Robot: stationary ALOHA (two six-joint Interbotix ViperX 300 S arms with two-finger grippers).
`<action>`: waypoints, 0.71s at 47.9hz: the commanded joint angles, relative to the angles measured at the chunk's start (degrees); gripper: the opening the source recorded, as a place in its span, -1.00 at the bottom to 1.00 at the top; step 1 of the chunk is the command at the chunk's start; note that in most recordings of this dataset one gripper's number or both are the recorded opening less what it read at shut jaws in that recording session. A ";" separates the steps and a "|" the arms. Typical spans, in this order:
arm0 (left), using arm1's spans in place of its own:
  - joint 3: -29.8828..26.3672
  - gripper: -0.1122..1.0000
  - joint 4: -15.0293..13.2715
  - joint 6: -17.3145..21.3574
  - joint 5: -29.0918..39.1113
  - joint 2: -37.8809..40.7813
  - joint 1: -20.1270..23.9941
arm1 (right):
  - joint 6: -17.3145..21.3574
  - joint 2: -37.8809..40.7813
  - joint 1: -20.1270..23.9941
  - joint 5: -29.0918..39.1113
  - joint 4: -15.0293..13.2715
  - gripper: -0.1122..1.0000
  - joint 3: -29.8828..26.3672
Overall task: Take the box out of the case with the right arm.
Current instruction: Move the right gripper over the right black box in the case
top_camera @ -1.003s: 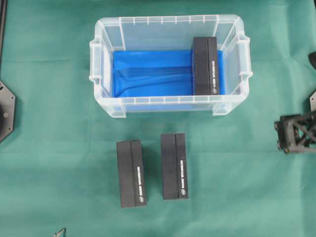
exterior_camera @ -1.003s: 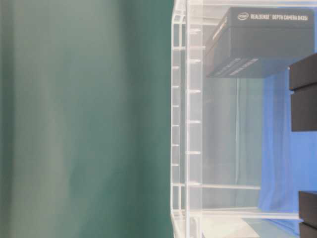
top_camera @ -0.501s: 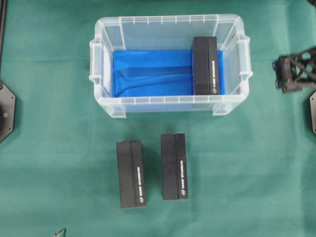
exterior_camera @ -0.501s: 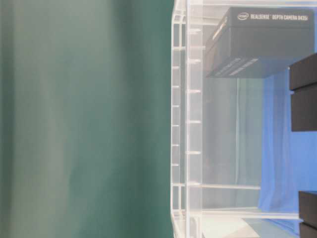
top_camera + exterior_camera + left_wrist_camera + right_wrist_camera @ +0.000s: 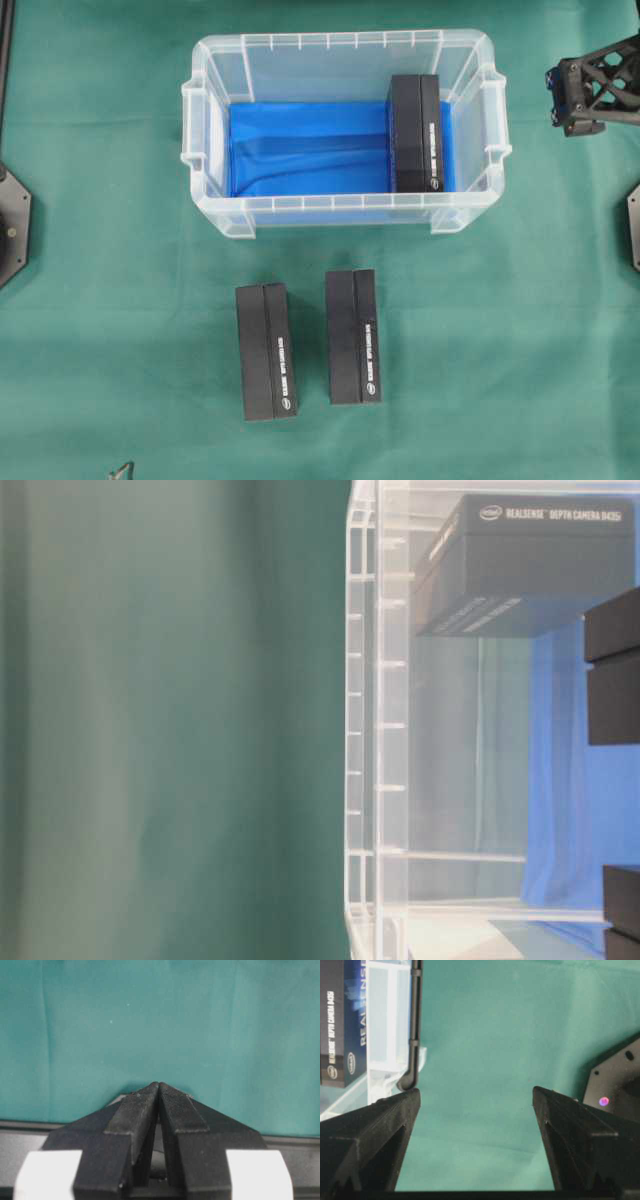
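Swung up along the table's right edge since a second ago, the right gripper [image 5: 552, 95] hangs wide open and empty just right of the case [image 5: 345, 45], where the box [image 5: 415, 132] lies beyond its near wall.

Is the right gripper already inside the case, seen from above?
No, the right gripper is outside the case, over the green cloth.

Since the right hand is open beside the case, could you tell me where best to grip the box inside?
Probably from above, pinching the box's two long sides mid-length. It stands on edge near the case's right wall, whose rim blocks sideways entry for the right hand.
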 commanded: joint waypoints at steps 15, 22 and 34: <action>-1.67 -0.77 0.18 -0.09 -0.26 0.09 0.18 | -0.26 -0.26 -0.18 -0.09 0.09 0.78 -0.62; -1.67 -0.77 0.18 -0.18 -0.26 0.18 0.18 | -0.09 -0.26 -0.18 -0.53 0.35 0.77 -0.70; -1.76 -0.77 0.18 -0.26 -0.18 0.62 0.18 | -0.09 3.16 -0.18 -3.25 1.67 0.77 -2.64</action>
